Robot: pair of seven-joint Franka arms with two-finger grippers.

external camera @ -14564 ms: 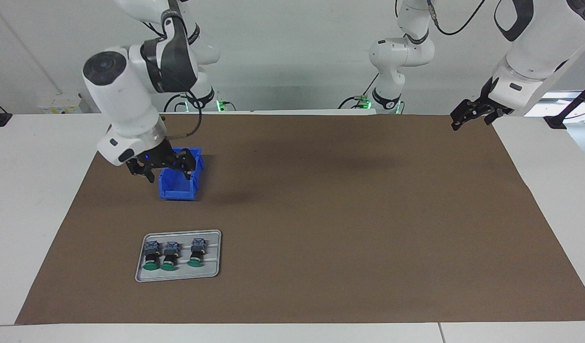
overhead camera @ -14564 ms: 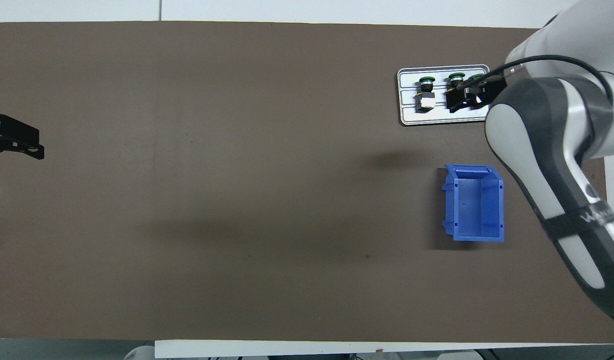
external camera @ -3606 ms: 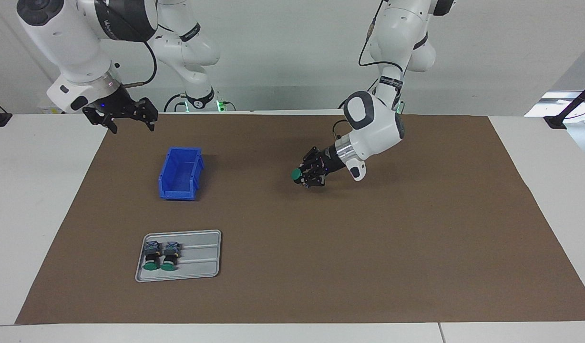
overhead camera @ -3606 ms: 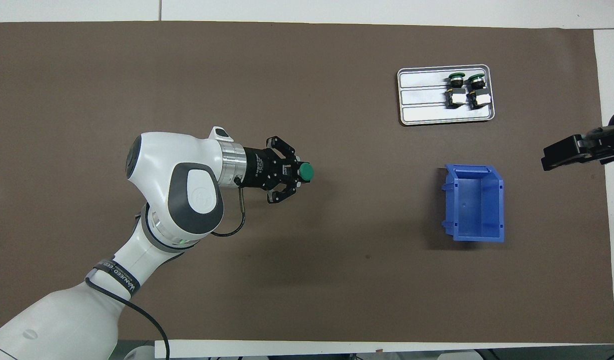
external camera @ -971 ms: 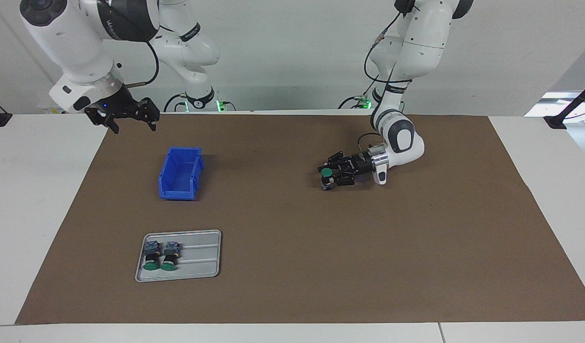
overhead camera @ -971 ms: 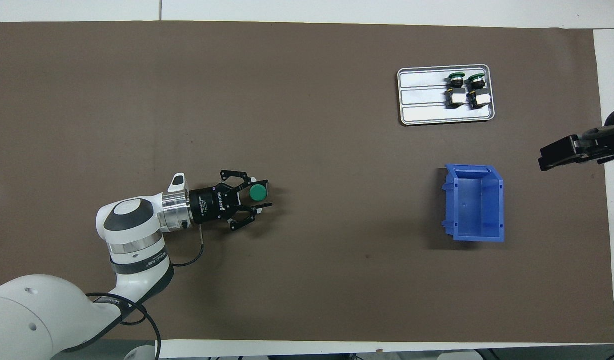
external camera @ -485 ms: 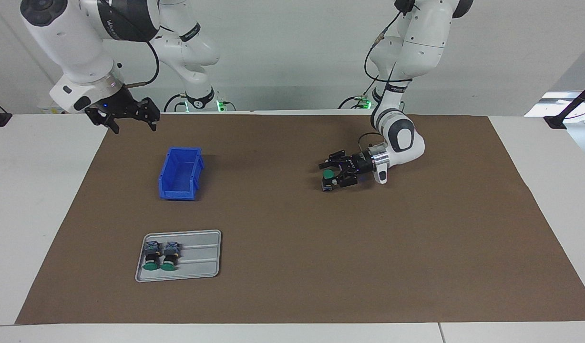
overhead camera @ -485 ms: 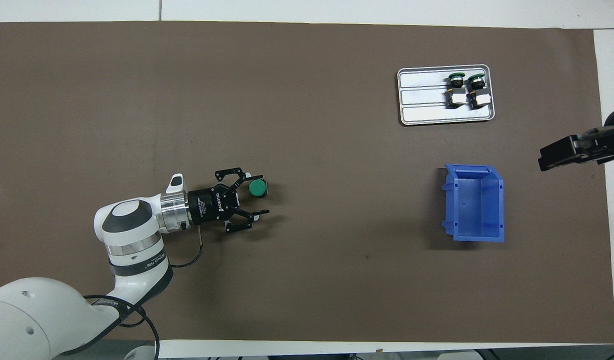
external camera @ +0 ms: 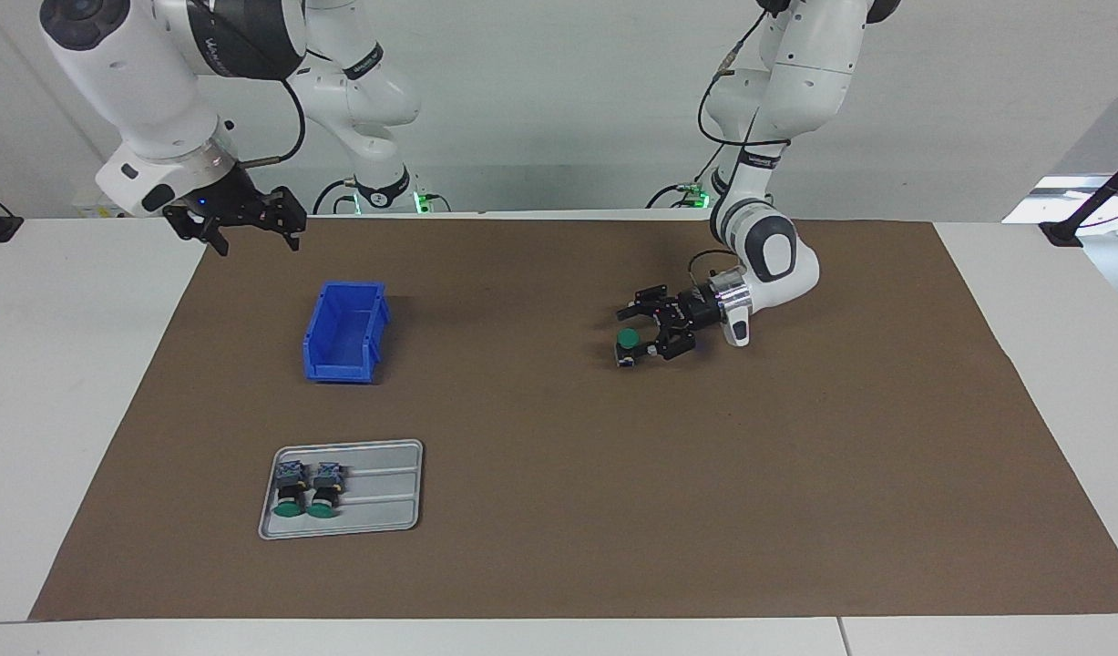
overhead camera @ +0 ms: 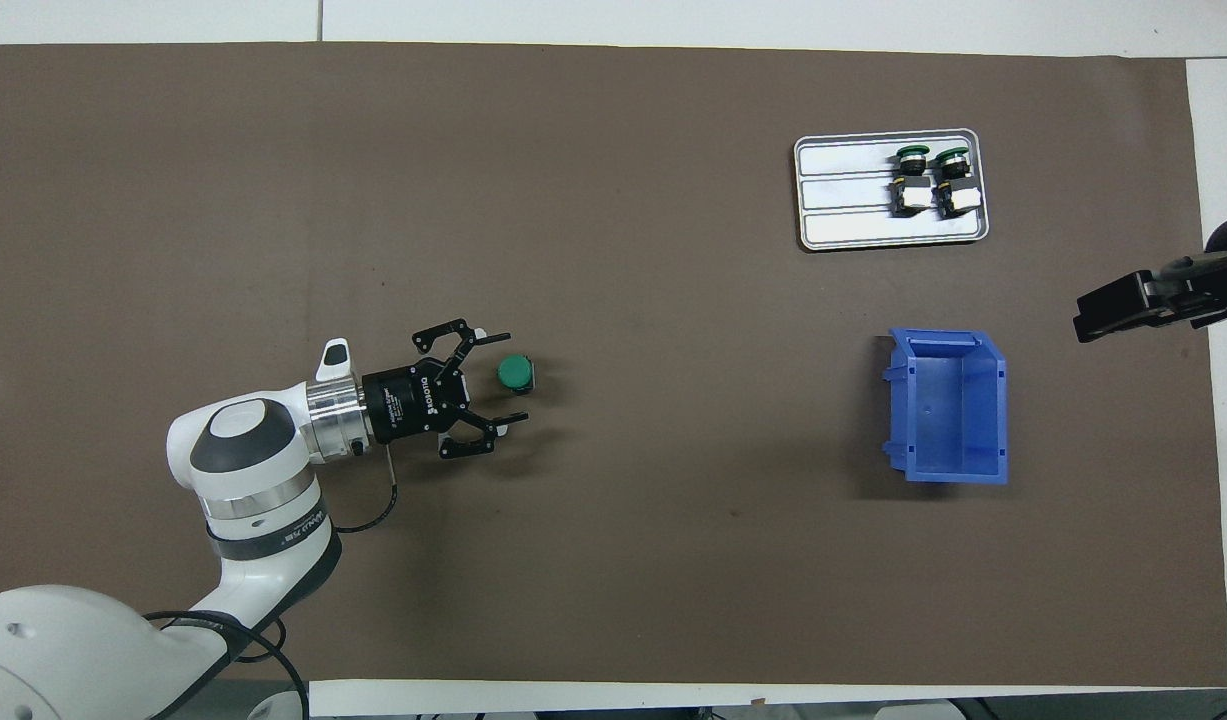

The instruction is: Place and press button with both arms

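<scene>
A green-capped button (external camera: pixel 628 341) (overhead camera: pixel 515 373) stands upright on the brown mat near the table's middle, cap up. My left gripper (external camera: pixel 624 338) (overhead camera: pixel 513 378) lies low and level at the mat, open, its two fingers either side of the button and not gripping it. Two more buttons (external camera: pixel 291 492) (external camera: pixel 324 492) (overhead camera: pixel 913 180) lie side by side in the grey tray. My right gripper (external camera: pixel 253 241) (overhead camera: pixel 1123 305) waits open and empty in the air over the mat's edge at the right arm's end.
A grey tray (external camera: pixel 385 487) (overhead camera: pixel 843 200) sits toward the right arm's end, farther from the robots than the empty blue bin (external camera: pixel 340 369) (overhead camera: pixel 948 400). The brown mat (external camera: pixel 795 474) covers most of the white table.
My left gripper has opened and let go of the button, then drawn back a little toward its own arm. The button now stands on the mat. The right arm has risen a little and moved aside.
</scene>
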